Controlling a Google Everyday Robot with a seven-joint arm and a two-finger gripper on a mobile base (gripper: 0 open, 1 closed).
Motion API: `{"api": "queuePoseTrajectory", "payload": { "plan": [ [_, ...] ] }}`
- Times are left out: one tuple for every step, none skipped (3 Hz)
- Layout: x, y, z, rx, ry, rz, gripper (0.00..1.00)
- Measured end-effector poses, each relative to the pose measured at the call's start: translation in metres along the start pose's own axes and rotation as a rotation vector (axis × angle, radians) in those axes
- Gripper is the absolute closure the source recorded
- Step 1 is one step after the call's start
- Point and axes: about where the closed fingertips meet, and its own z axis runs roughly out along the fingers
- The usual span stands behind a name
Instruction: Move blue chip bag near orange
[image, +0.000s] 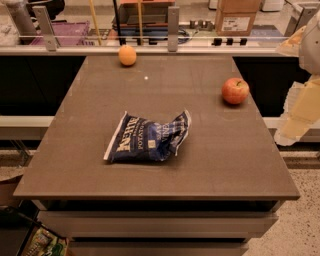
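Observation:
The blue chip bag (148, 138) lies crumpled and flat in the middle of the brown table (100, 170), white lettering up. The orange (127, 55) sits near the table's far edge, left of centre, well apart from the bag. My gripper (299, 111) shows as pale cream parts at the right edge of the view, beyond the table's right side and away from both things. It holds nothing that I can see.
A red-and-yellow apple (235, 91) with a stem sits at the table's right side. A railing with metal posts (173, 22) runs behind the far edge, with boxes (237, 17) and clutter beyond. Drawers show under the front edge.

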Motion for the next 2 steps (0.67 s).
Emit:
{"api": "queuePoseTrajectory", "payload": {
  "plan": [
    [0.0000, 0.0000, 0.0000, 0.000, 0.000, 0.000, 0.00],
    [-0.0037, 0.0008, 0.0001, 0.001, -0.043, 0.007, 0.00]
  ]
}}
